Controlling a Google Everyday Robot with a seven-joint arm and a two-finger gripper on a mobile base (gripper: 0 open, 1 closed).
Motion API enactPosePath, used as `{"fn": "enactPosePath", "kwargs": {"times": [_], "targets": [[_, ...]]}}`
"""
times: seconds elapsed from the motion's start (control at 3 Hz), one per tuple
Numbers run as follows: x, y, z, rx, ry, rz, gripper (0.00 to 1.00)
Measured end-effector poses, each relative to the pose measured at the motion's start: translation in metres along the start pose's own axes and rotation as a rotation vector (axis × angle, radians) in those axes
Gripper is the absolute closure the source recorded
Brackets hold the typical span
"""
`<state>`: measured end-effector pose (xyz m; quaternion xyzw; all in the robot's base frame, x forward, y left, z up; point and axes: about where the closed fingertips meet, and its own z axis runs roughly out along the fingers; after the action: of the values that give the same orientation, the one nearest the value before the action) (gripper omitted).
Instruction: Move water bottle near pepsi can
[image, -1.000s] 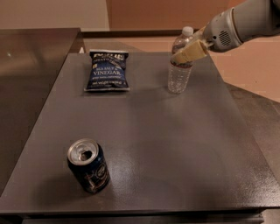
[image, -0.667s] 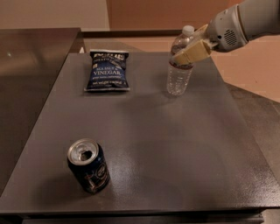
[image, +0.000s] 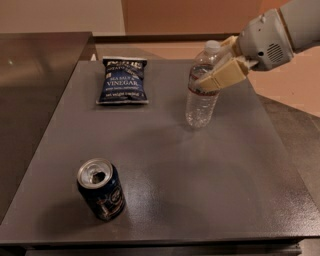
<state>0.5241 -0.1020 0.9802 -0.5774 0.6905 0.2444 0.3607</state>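
The water bottle (image: 201, 102), clear and ribbed with a white cap, is upright at the back right of the dark table. My gripper (image: 210, 67) comes in from the right and is shut on the bottle's upper half, with one beige finger (image: 220, 79) across its front. The pepsi can (image: 101, 190), dark blue with an opened silver top, stands at the front left of the table, far from the bottle.
A flat dark blue sea-salt-and-vinegar chip bag (image: 123, 80) lies at the back left. The grey table (image: 175, 165) has edges close on the right and front. A second dark counter (image: 30, 90) adjoins on the left.
The gripper has carried the water bottle a little toward the front of the table. The can and chip bag have not moved.
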Motion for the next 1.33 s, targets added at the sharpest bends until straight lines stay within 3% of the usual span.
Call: {"fn": "enactPosePath", "kwargs": {"times": [0.67,1.0,1.33], "targets": [[-0.015,0.08,0.016,-0.149,-0.013,-0.158,1.0],[-0.029,0.115,0.037,-0.243,-0.047,-0.261,1.0],[-0.041,0.141,0.055,-0.328,-0.063,-0.326,1.0]]}}
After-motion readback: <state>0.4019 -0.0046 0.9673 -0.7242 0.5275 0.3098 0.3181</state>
